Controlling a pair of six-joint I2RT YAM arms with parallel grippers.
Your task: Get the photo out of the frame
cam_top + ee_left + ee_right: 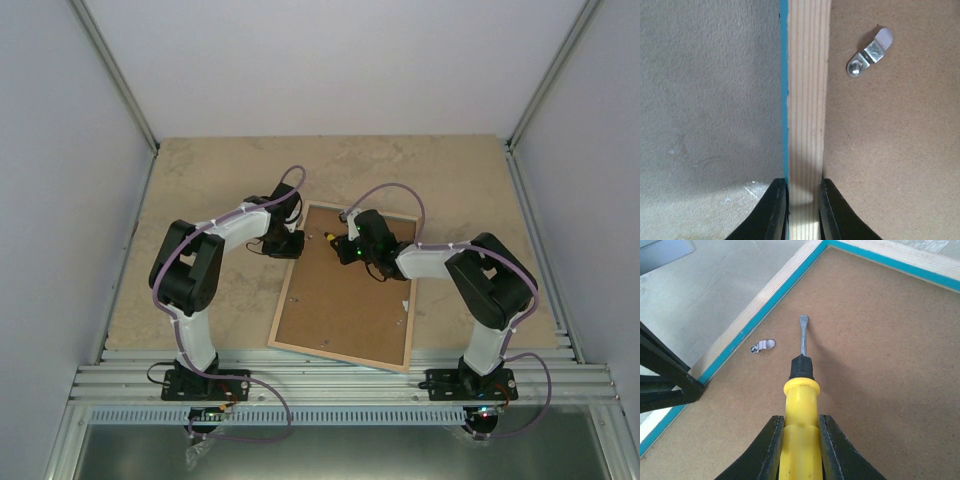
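Note:
The frame (345, 300) lies face down on the table, its brown fibreboard back up, with a light wood rim and thin turquoise edge. The photo is hidden under the back. My left gripper (803, 210) is shut on the frame's wood rim (807, 100) at its left side. My right gripper (800, 450) is shut on a yellow-handled flat screwdriver (800, 410); its blade tip (803, 320) hovers over the fibreboard near the far corner. A small metal turn clip (762, 346) sits beside the blade by the rim; it also shows in the left wrist view (869, 52).
More small metal clips (403, 305) sit along the frame's other edges. The left arm's dark fingers (665, 380) show at the left of the right wrist view. White walls enclose the table; a slotted metal rail (330, 375) runs along the near edge.

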